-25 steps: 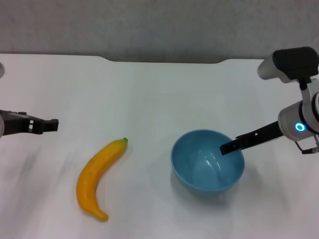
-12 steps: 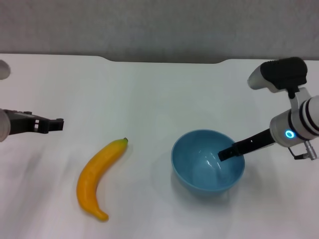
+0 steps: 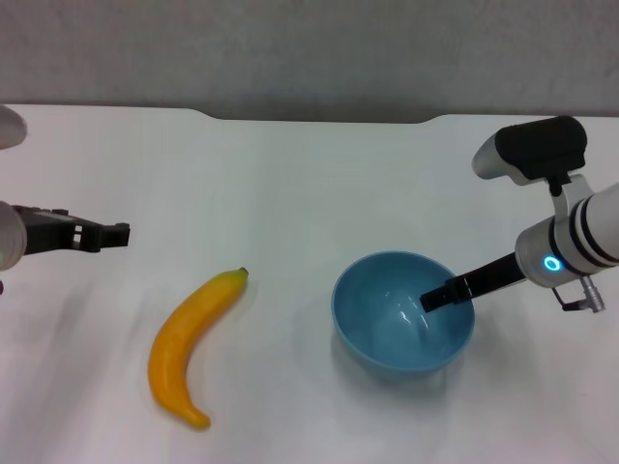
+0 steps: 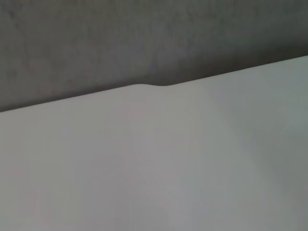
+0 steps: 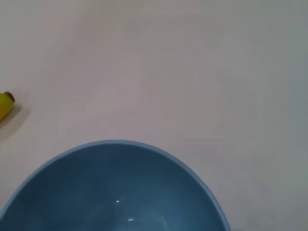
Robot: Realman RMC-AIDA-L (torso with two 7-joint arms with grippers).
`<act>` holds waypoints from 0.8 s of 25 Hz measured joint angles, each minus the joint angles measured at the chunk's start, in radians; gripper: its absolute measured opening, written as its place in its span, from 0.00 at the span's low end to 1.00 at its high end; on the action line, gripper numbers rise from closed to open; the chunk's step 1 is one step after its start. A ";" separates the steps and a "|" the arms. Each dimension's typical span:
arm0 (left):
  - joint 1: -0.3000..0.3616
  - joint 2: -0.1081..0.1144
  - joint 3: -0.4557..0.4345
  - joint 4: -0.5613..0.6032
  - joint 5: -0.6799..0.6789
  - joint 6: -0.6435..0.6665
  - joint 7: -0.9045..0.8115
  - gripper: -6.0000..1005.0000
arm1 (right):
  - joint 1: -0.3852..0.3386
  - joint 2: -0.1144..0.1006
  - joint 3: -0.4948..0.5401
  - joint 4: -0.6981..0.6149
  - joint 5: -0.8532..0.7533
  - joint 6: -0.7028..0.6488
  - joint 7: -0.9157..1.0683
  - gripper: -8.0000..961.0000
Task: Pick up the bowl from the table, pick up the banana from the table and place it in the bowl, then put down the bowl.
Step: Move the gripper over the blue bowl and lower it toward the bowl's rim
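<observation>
While the banana (image 3: pixel 193 345) lies nearest on the counter (image 3: pixel 290 184), the bowl (image 3: pixel 402 311) sits beside it. Right end effector (image 3: pixel 437 296) reaches over its rim; its grip is empty, though how far open is unclear. Left end effector (image 3: pixel 97 235) waits farther off.

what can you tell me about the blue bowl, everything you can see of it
The bowl is round, light blue, glossy and plain, and looks like smooth plastic or ceramic. It sits upright and empty on the white table, to the right of the banana and apart from it. The right gripper reaches in over its right rim, with one dark finger showing inside the bowl; whether it touches the wall cannot be told.
</observation>
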 joint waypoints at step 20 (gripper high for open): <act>-0.004 0.000 0.024 0.012 0.000 0.017 -0.007 0.88 | 0.010 0.002 -0.118 -0.033 0.111 -0.058 -0.038 0.73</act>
